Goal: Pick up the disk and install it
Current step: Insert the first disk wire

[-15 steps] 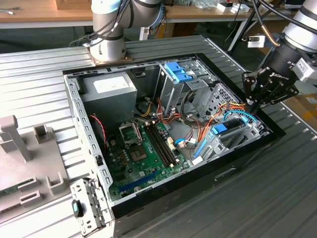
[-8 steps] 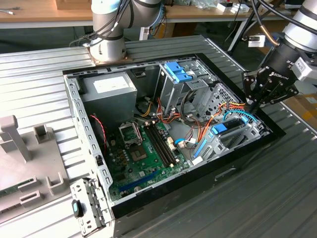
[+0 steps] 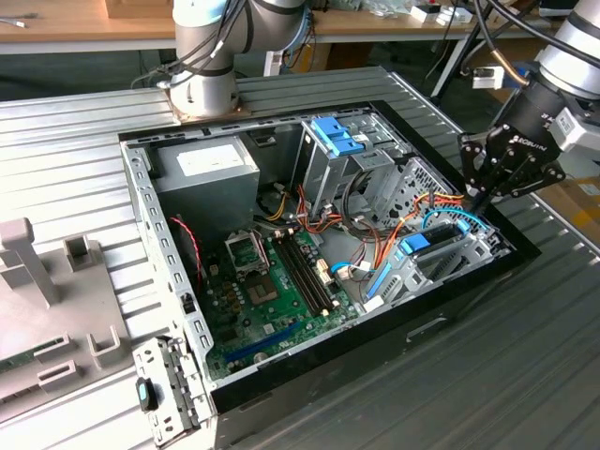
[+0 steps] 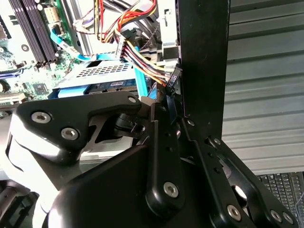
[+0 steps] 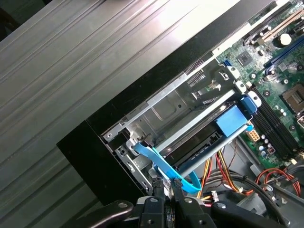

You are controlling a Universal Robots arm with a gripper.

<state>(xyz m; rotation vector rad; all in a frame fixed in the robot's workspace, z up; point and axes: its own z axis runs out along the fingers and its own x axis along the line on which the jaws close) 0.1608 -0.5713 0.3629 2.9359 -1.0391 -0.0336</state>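
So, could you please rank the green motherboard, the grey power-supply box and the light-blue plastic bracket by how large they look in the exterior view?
Largest to smallest:
1. green motherboard
2. grey power-supply box with a white label
3. light-blue plastic bracket

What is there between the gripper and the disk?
A light-blue flat cable crosses between the gripper and the disk, seen in the first wrist view.

Flat rectangular silver-grey metal disk in a blue plastic side frame (image 3: 433, 246): stands on its edge, seated inside the metal drive bay (image 3: 469, 246) at the corner of the open computer case (image 3: 141, 216), on the exterior view's right. In the first wrist view, the frame's blue end (image 5: 232, 122) protrudes from the bay.
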